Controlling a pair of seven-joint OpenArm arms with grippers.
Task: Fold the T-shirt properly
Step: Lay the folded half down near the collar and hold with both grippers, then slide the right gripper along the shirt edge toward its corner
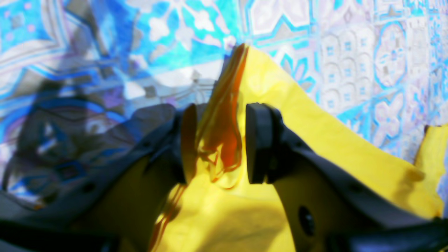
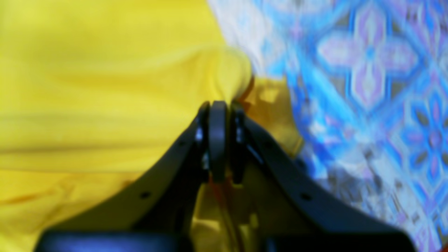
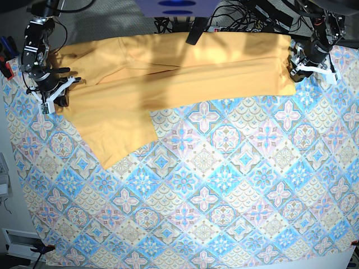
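The left claw stands parted, its two dark pads apart with a bunched ridge of the T-shirt rising in the gap between them; the cloth there shows darker orange folds and does not look pinched. In the base view this claw sits at the far right, at the shirt's right edge.

The right claw is clenched, its pads pressed together with a pucker of yellow cloth gathered right at the tips, so it is grasping the T-shirt. In the base view it is at the far left, on the shirt's left edge.

The T-shirt lies spread across the far side of the worktop, stretched as a long band between the two claws. A long crease runs along it, and shadows fall over the middle of the far edge. On the left a broad flap of the shirt hangs nearer, ending in a slanted corner on the tablecloth.

The blue-and-pink tiled tablecloth covers the worktop near and right of the shirt. Dark cables and gear lie beyond the far edge.
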